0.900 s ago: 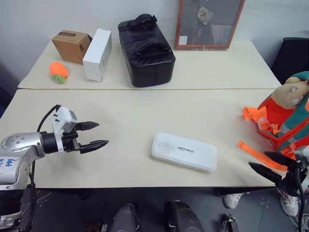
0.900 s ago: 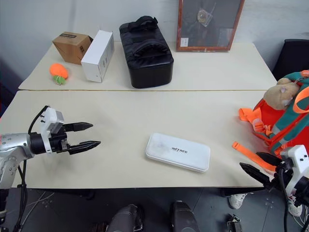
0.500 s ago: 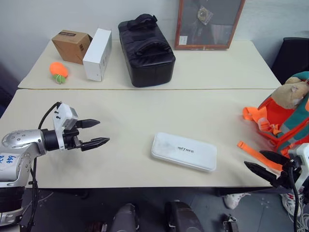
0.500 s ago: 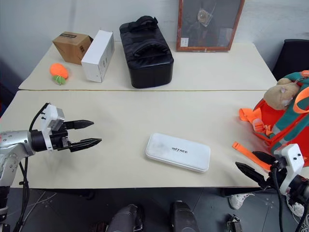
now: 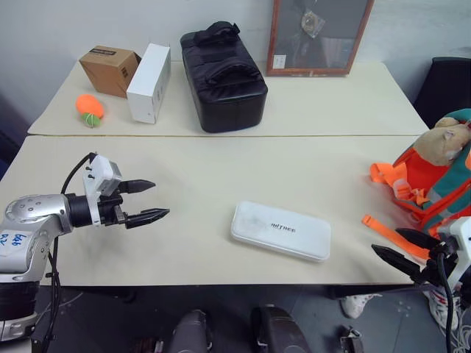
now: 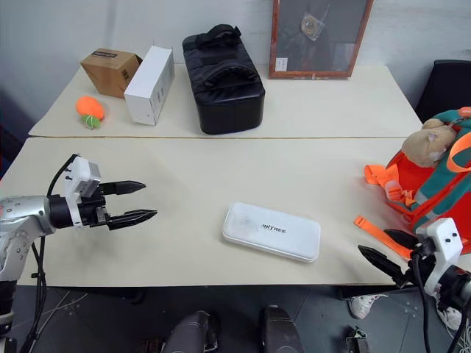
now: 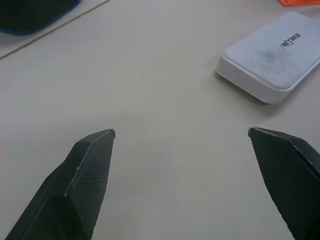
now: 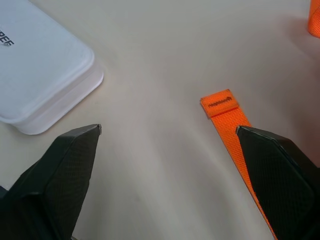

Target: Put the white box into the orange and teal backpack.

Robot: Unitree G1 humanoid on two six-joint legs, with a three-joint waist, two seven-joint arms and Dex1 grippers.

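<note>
The white box lies flat on the near table with small dark lettering on its face, also seen in the left wrist view and the right wrist view. The orange and teal backpack stands at the table's right edge, a tan plush toy on top. One orange strap trails over the table. My left gripper hovers open well to the left of the box, pointing at it. My right gripper is open at the front right edge, beside the strap, with nothing between its fingers.
On the far table are a black duffel bag, a tall white carton, a brown cardboard box and an orange ball. A framed picture leans on the wall. A black chair stands at the right.
The right gripper has shifted a little to the left along the table's front edge and its wrist has turned. The left gripper has barely moved. The box stays put.
</note>
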